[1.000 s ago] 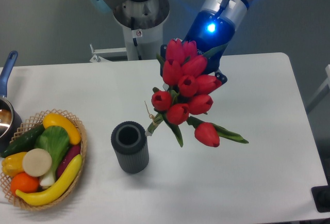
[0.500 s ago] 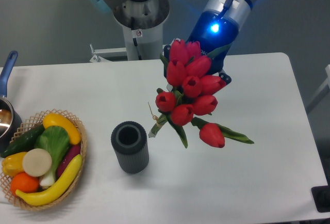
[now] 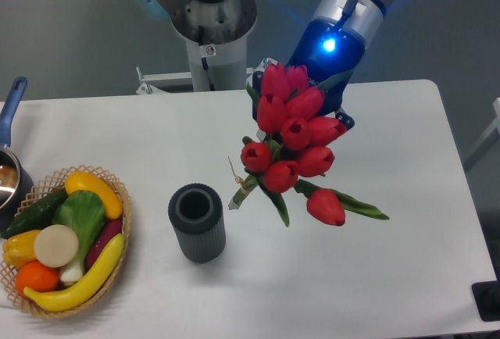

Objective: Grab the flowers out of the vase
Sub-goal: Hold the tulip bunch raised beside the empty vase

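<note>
The flowers (image 3: 293,140), a bunch of red tulip buds with green leaves and tied stems, hang in the air to the right of the vase, stem ends near the vase's upper right and clear of it. The vase (image 3: 197,222) is a dark grey ribbed cylinder standing upright on the white table, its hollow top empty. My gripper (image 3: 303,101) sits behind the bunch under the blue-lit wrist; the buds hide its fingers, and it holds the bunch up.
A wicker basket (image 3: 119,233) of fruit and vegetables stands at the table's front left. A blue-handled metal pot (image 3: 9,169) shows at the left edge. The arm's base (image 3: 211,23) rises behind the table's far edge.
The flowers and my gripper have drifted a little to the right, away from the vase. The vase and basket have stayed put.
</note>
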`<state>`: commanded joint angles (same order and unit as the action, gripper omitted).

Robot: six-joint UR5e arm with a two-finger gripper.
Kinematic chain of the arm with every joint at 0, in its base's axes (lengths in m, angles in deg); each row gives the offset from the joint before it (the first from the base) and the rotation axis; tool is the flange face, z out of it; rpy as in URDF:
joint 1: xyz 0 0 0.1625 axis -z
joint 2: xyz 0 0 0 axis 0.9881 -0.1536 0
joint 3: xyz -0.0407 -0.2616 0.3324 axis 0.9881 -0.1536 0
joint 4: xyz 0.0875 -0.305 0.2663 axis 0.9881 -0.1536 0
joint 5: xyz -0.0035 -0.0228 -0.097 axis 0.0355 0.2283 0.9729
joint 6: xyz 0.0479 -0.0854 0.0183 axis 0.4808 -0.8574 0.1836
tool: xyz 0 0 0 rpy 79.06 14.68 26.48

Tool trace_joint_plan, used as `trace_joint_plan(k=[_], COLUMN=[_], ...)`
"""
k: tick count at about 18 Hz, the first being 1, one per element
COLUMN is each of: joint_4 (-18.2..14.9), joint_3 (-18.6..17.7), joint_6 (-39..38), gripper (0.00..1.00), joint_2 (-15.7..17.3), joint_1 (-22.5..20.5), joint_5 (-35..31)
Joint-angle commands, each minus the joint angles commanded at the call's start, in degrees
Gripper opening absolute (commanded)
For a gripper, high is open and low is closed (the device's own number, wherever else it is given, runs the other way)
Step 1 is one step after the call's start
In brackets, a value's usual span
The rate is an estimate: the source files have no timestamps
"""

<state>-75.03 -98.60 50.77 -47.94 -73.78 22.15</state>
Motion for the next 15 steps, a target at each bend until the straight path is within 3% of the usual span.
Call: trace_joint_plan(k=[15], joint_4=[0.09], joint_3=[-0.70], joint_6=[1.05], gripper=[0.34], joint_2=[0.00], joint_1=[-0.53], joint_5=[0.00])
